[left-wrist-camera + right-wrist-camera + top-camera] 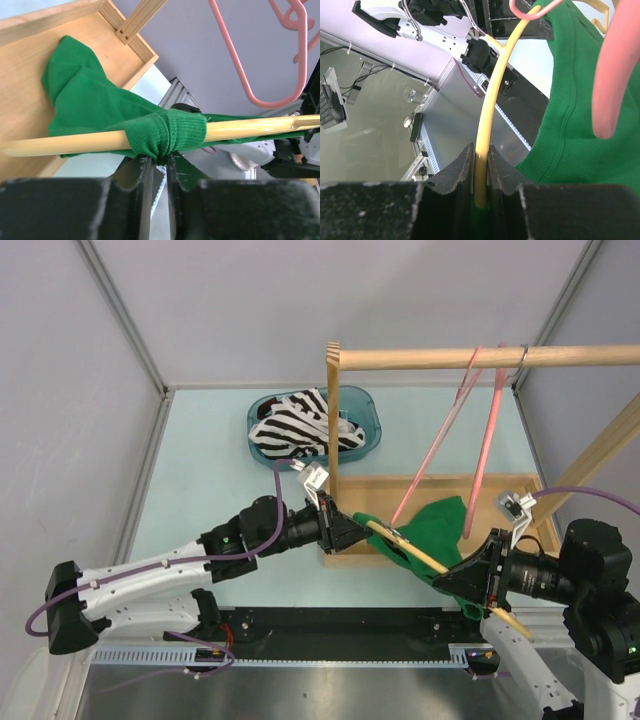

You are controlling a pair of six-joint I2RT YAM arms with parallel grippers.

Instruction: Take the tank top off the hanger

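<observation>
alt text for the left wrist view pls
The left gripper pinches the strap of the green tank top, bunched around the yellow hanger. The rest drapes onto a wooden base behind; pink hangers hang upper right.

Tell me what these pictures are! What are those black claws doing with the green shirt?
They are two robot arms. One picture looks down from above; the other two come from little cameras on each wrist. The left gripper pinches the strap of the green tank top, bunched around a yellow hanger. The right gripper clamps the same hanger farther along. Behind, pink hangers dangle from a wooden rail, and a teal bin on the table holds striped cloth.
</observation>
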